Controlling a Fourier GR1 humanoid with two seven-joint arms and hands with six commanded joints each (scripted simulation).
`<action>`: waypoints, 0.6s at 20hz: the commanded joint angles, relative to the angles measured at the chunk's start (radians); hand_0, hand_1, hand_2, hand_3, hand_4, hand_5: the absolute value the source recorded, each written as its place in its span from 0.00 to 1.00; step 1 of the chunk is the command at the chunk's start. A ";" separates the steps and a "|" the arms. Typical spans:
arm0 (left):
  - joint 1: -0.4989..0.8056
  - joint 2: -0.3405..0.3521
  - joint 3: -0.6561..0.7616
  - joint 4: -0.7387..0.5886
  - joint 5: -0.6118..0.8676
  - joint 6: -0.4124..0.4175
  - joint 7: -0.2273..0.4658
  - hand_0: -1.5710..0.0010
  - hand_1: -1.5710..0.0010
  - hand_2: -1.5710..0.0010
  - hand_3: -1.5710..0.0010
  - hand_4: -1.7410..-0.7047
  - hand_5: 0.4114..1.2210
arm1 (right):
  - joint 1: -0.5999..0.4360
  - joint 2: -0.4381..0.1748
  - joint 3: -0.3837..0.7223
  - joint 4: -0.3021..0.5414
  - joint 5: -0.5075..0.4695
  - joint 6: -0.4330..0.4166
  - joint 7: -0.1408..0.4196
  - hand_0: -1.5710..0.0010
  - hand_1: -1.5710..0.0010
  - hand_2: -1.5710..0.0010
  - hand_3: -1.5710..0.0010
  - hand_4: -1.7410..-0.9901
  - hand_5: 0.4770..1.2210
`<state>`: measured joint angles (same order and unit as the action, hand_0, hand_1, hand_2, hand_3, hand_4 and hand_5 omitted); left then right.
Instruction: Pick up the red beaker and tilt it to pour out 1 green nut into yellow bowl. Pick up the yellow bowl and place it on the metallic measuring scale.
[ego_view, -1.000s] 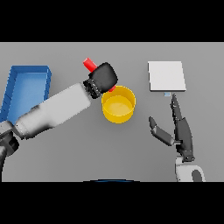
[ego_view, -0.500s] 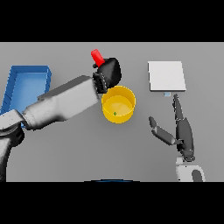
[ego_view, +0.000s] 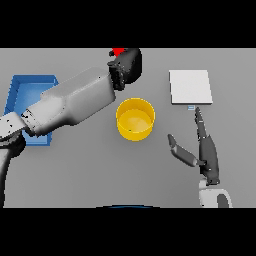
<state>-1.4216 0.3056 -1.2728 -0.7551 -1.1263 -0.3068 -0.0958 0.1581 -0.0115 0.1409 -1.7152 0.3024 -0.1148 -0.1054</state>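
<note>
The left robot hand (ego_view: 128, 65) hung near the far edge of the counter (ego_view: 80, 170), its fingers curled round the red beaker (ego_view: 118, 51), of which only a small red part showed above the hand. The yellow bowl (ego_view: 135, 119) stood at the middle of the counter, nearer than that hand and apart from it. The metallic measuring scale (ego_view: 190, 86) lay toward the far right. The right robot hand (ego_view: 206, 152) rested near the right near edge, fingers straight, thumb spread, holding nothing. A blue tray (ego_view: 20, 90) sat at the left edge.
</note>
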 joint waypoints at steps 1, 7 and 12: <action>-0.029 0.013 0.018 0.007 0.012 0.012 -0.006 0.00 0.00 0.00 0.05 0.01 1.00 | -0.006 -0.005 -0.005 -0.002 0.003 -0.005 0.009 1.00 1.00 1.00 1.00 0.72 0.15; -0.181 0.085 0.163 0.141 0.134 0.047 0.028 0.00 0.00 0.04 0.17 0.03 1.00 | -0.036 -0.001 -0.016 0.007 -0.042 0.021 0.027 1.00 1.00 1.00 1.00 0.74 0.16; -0.157 0.182 0.416 0.298 0.392 0.079 0.171 0.00 0.00 0.01 0.13 0.01 1.00 | -0.015 -0.010 -0.021 -0.008 -0.068 0.040 -0.003 1.00 1.00 1.00 1.00 0.71 0.16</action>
<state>-1.5777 0.4894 -0.8577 -0.4556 -0.7324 -0.2297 0.0796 0.1430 -0.0225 0.1196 -1.7237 0.2343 -0.0760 -0.1087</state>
